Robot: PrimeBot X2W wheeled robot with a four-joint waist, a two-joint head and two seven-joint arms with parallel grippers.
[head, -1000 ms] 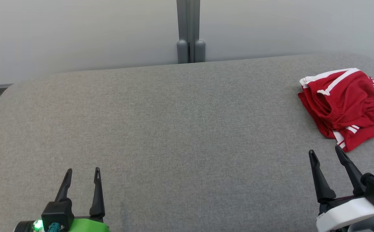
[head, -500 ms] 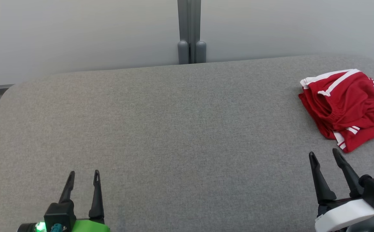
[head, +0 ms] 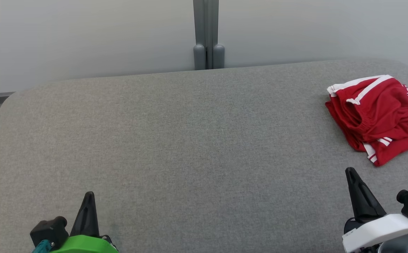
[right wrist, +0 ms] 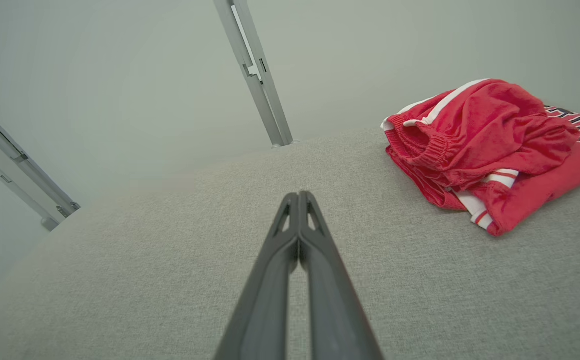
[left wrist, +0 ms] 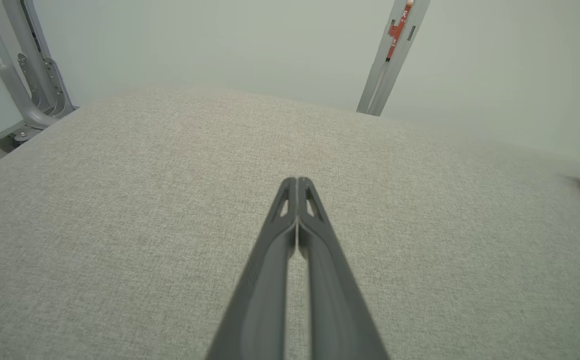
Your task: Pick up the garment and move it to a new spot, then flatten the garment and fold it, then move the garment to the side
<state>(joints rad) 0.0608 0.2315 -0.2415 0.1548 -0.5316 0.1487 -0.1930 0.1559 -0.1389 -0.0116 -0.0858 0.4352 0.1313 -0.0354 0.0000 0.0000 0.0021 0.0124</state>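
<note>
I see left end effector (head: 89,197) lower left, right end effector (head: 352,174) lower right: both pinched closed, empty, pointing up-frame above tabletop (head: 189,140); garment (head: 376,116) upper right.

Work surface (head: 196,140): broad and flat, covered in grey woven fabric of even tone, both far corners rounded. Garment (head: 379,116) lies directly on it at the far right, close to the right-hand edge, in a loose bunched heap of several layers. Red cloth with white stripe trim. Gathered elastic waistband opens toward the left. Dark-and-white lettering on the right part. Near corner lies flat against the fabric. The heap's right side runs out of the head view.
</note>
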